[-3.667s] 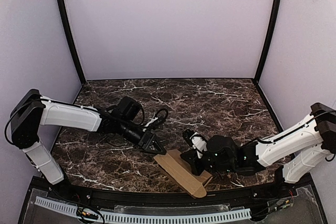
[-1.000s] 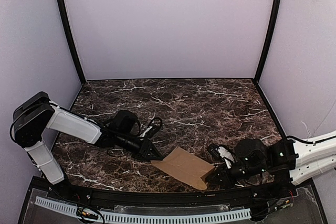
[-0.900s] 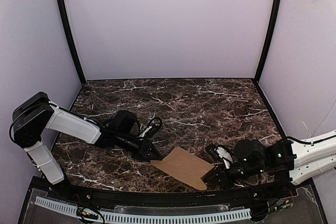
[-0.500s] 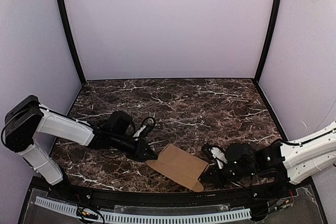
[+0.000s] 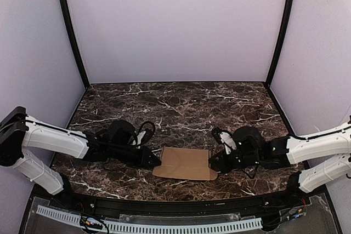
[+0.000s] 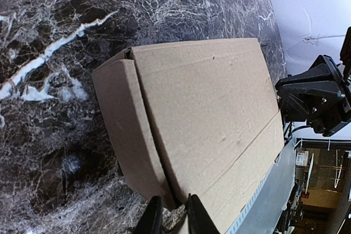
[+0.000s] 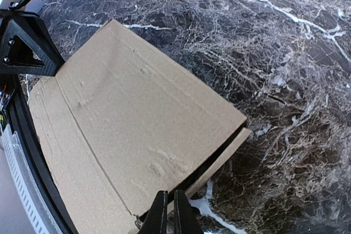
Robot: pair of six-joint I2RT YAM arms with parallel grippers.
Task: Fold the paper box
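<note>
Lying flat on the dark marble desk (image 5: 192, 108), the paper box (image 5: 184, 164) sits close to the near edge, right between the two arms. It is plain and brown, and its long sides run left to right. The left tool (image 5: 156, 163) comes in low from the left and meets the box's left end. Its two fingers (image 6: 192, 215) are a little apart, with the thin card edge not pinched between them. The right tool (image 5: 213, 165) comes in low from the right and meets the box's right end. Its fingers (image 7: 159, 212) almost touch each other, and they do not pinch the card edge either. The two tools face each other across the box.
</note>
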